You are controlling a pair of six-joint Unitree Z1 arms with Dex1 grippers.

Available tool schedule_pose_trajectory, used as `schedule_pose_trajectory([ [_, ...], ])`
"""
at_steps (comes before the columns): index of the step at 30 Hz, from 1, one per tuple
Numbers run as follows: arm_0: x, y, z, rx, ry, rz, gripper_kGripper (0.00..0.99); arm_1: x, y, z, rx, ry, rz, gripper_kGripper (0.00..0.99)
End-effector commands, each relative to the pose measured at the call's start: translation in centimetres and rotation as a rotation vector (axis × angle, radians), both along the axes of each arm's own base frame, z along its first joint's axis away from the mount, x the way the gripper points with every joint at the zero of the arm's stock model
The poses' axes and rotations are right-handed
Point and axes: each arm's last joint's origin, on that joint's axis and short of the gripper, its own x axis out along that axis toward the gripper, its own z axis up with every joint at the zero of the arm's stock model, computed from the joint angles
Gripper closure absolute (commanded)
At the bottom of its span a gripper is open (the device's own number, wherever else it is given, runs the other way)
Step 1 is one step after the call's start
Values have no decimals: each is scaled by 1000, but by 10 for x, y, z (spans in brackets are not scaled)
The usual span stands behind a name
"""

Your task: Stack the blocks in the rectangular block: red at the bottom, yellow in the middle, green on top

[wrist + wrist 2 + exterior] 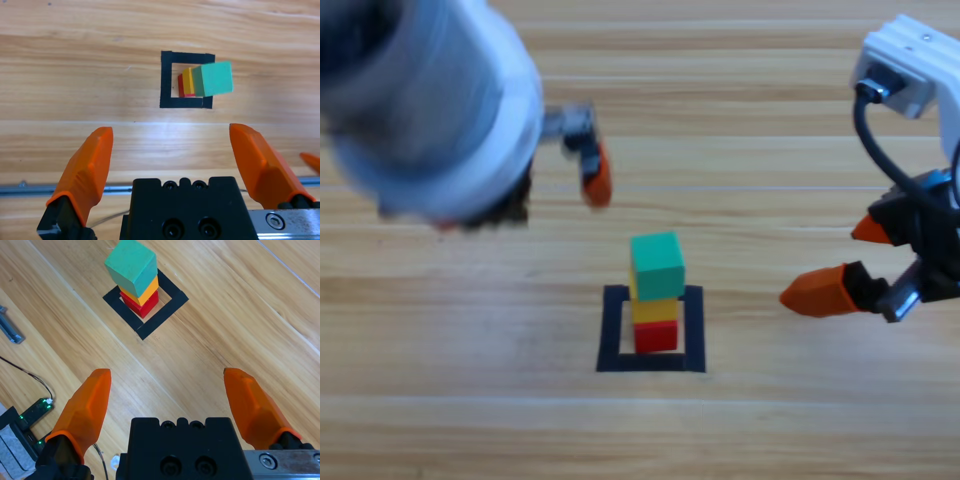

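Note:
Inside the rectangular block (pixel 694 330), a black tape outline, the three blocks stand stacked: red (pixel 656 336) at the bottom, yellow (pixel 655 309) on it, green (pixel 657 265) on top. The left wrist view shows the same stack of green (pixel 216 78), yellow (pixel 188 82) and red (pixel 180 86). My left gripper (pixel 172 131) hangs open and empty above and left of the stack; one of its fingers (pixel 597 180) shows past the arm. To the right of the stack my right gripper (pixel 820 265) is open and empty.
A small circuit board with green lights (pixel 35 410) and thin cables lie near the right arm's base. A metal rail (pixel 30 189) runs along the table edge under the left gripper. Bare wood surrounds the tape outline (pixel 160 317).

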Motion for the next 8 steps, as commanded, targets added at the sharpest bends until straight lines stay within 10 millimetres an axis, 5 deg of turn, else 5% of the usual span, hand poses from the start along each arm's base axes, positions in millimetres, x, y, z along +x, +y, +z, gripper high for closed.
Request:
schedule_pose_trajectory([
  [1, -41, 23, -22, -10, -52, -108, 0, 4, -8, -3, -6, -19, -29, 0],
  [8, -47, 40, -36, 26, -71, -137, 0, 6, -6, -6, -15, -15, -30, 0],
])
